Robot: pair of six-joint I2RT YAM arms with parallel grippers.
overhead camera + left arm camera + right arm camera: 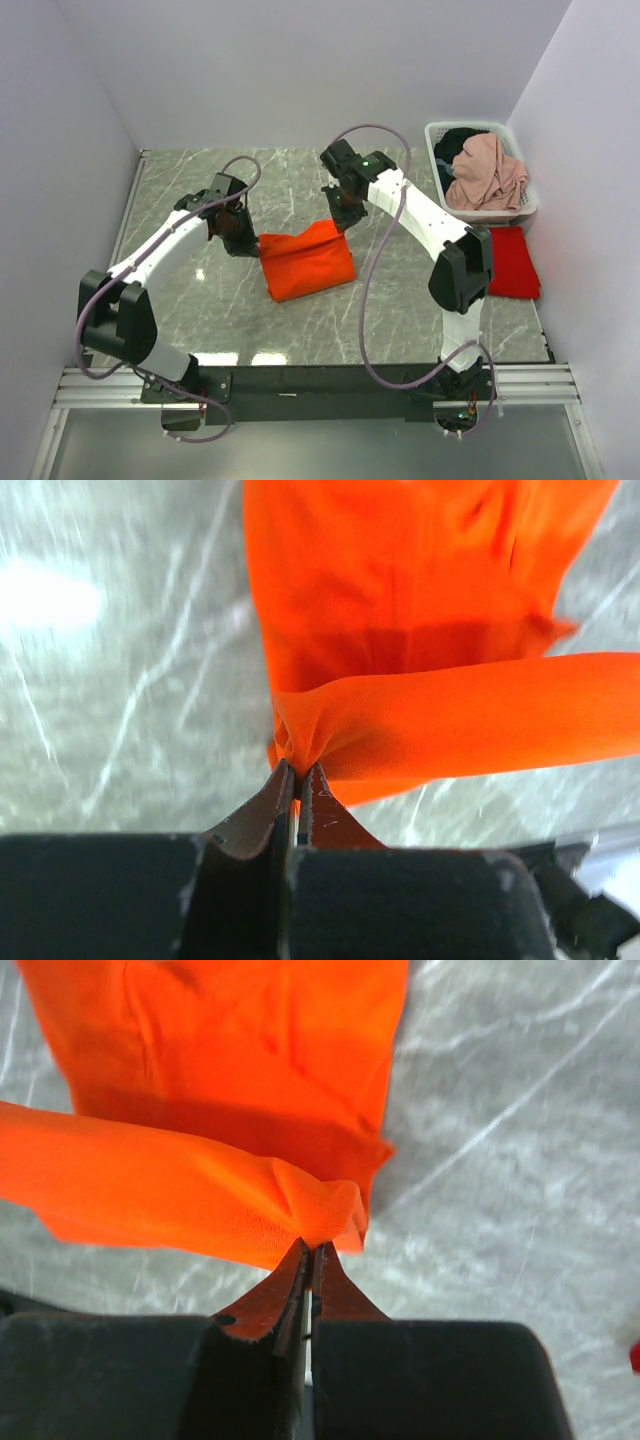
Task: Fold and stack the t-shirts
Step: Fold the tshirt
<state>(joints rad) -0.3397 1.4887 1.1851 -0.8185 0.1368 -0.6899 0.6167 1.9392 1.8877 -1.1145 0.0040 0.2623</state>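
The bright orange t-shirt [305,260] lies partly folded at the middle of the table, its far edge lifted. My left gripper [243,240] is shut on its far left corner; in the left wrist view the cloth [420,720] bunches at the tips of my left gripper [298,768]. My right gripper [345,215] is shut on the far right corner; in the right wrist view the cloth [180,1180] bunches at the tips of my right gripper [313,1248]. The deeper red t-shirt [512,262] lies folded at the table's right edge, partly behind my right arm.
A white laundry basket [437,133] with pink and dark clothes stands at the back right corner. White walls enclose the marble table [200,310] on the left, back and right. A metal rail runs along the near edge.
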